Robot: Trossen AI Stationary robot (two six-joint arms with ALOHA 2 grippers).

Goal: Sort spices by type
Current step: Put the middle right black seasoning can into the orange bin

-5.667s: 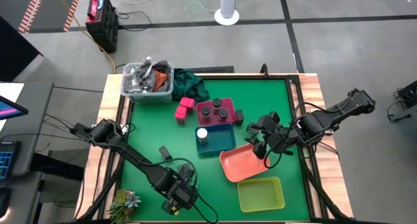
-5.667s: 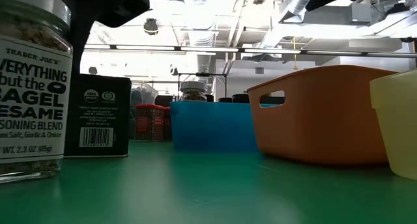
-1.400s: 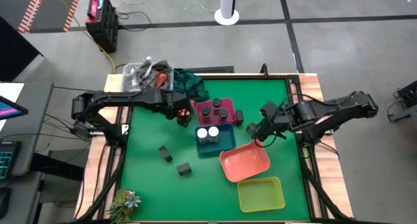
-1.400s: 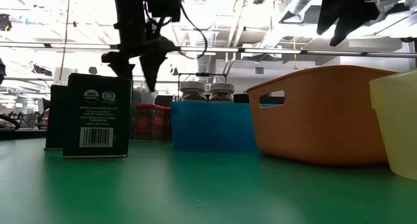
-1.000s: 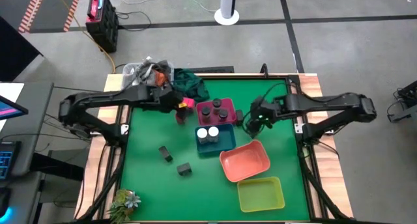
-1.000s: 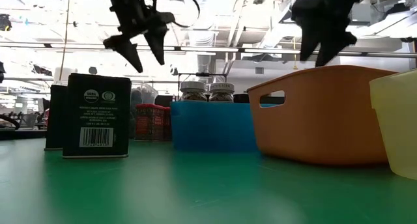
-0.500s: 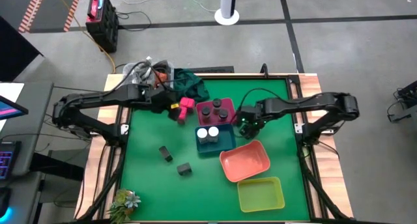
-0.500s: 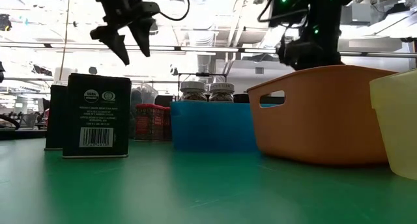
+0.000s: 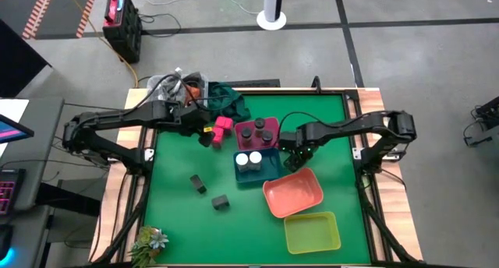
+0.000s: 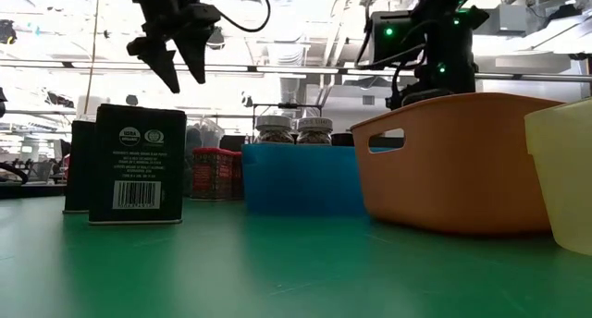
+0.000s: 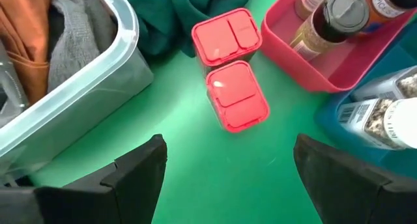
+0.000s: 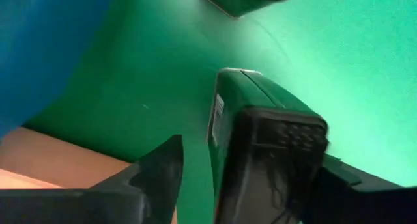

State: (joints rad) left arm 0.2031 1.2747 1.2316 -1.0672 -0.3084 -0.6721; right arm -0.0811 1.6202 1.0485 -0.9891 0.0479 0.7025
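Note:
Two bright pink blocks (image 11: 233, 68) lie side by side on the green mat, left of the pink tray (image 9: 270, 142). My left gripper (image 11: 228, 178) hovers open above and just left of them (image 9: 205, 133). My right gripper (image 9: 293, 149) points down at the blue tray's right side. A dark grey box (image 12: 260, 139) stands on the mat between its open fingers. Dark-capped jars (image 9: 258, 131) stand in the pink tray and two white-capped jars (image 9: 248, 159) in the blue tray (image 9: 269, 173). Two more dark boxes (image 9: 221, 202) stand on the mat at the near left. My right gripper comes at the dark grey box from above, one finger on either side. One finger (image 12: 159, 168) stands clear of the box's labelled side (image 12: 218, 120). The box hides the other finger's pad, so I cannot tell whether it touches. The box rests on the mat.
A clear bin of grey clutter (image 9: 175, 96) and a dark green cloth (image 9: 228, 101) lie at the far left. A salmon tray (image 9: 292, 194) and a yellow-green tray (image 9: 312, 231) sit near the right front. A plant sprig (image 9: 150, 241) marks the near left corner.
My right gripper has come down and moved toward the table's left, from above the mat's right part to the dark box beside the blue tray, tipping to point straight down. My left gripper has risen and moved from the mat's near left toward the far side, opening wider, and now hovers above the pink blocks.

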